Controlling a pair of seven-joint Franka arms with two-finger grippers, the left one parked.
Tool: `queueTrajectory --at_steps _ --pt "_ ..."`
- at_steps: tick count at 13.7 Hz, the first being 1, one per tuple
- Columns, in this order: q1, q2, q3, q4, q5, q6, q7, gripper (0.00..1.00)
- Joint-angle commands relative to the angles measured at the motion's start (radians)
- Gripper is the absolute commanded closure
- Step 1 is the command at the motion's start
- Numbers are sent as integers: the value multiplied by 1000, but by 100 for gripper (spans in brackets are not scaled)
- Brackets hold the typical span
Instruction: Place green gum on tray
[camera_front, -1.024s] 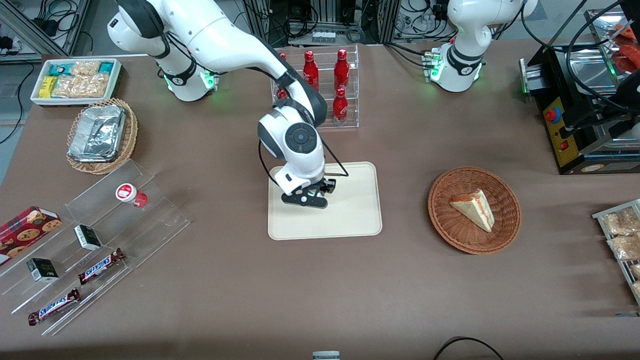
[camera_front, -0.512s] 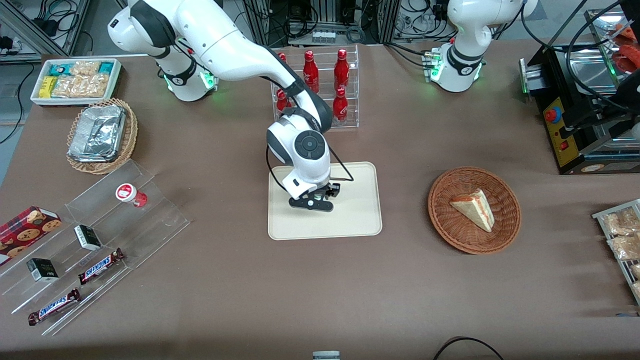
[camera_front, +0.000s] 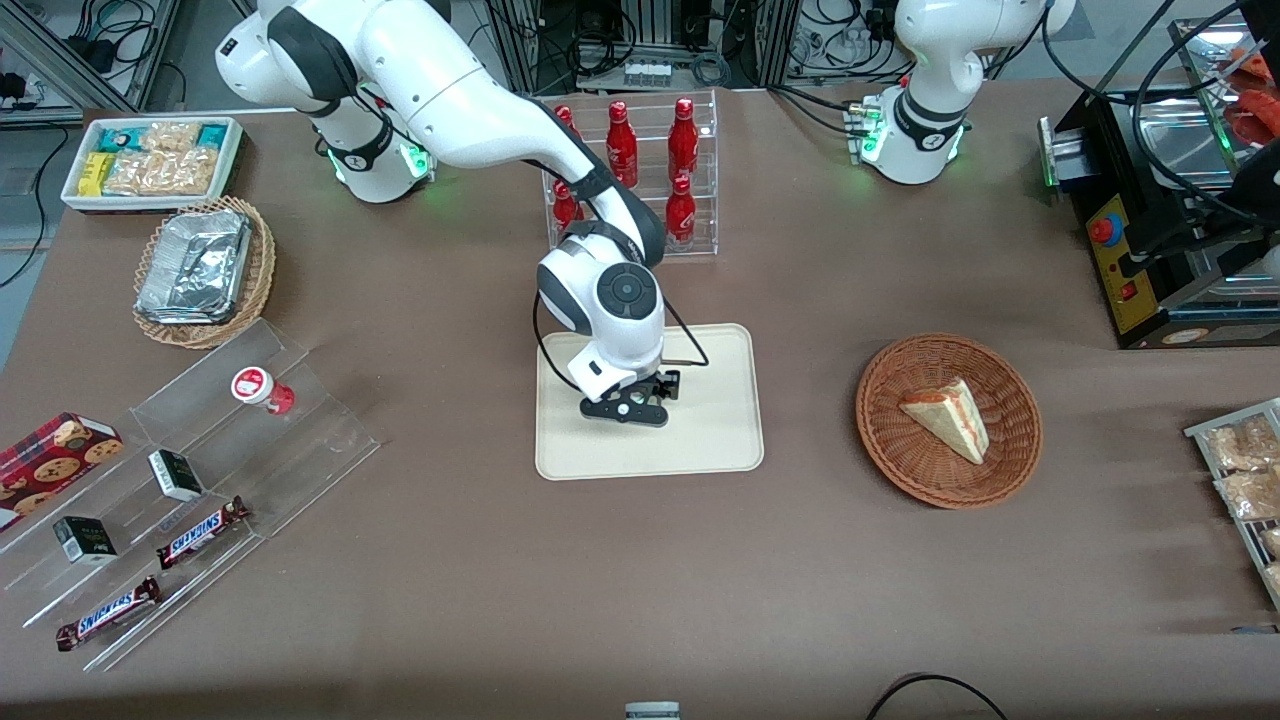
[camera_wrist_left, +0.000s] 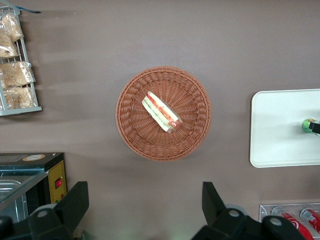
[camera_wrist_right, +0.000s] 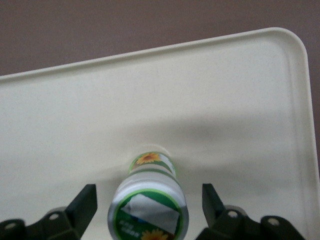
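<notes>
Arm has drifted further over tray since a second ago, gripper lower. Green gum upright on tray surface, fingers spread wide, clear of bottle. Placement looks done; only retreat left.

Even, bright overhead light is cast across the brown table, with soft shadows thrown beneath the working arm onto the tray. In the right wrist view a faint shadow is laid across the tray beside the green gum, whose lid is slightly blurred; the gripper is shown dark
</notes>
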Motion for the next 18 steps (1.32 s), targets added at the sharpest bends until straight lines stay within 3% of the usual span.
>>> queueTrajectory --at_steps 1,5,8,12,18 --pt "8 16 -7 31 -23 6 21 0" --pt "4 -17 -7 23 -52 -25 -13 0" --pt "-16 -112 -5 19 -56 -163 -105 0" --pt "-93 -229 -4 17 -29 -351 -312 0" --pt "-220 -373 -2 -4 -12 -503 -618 0"
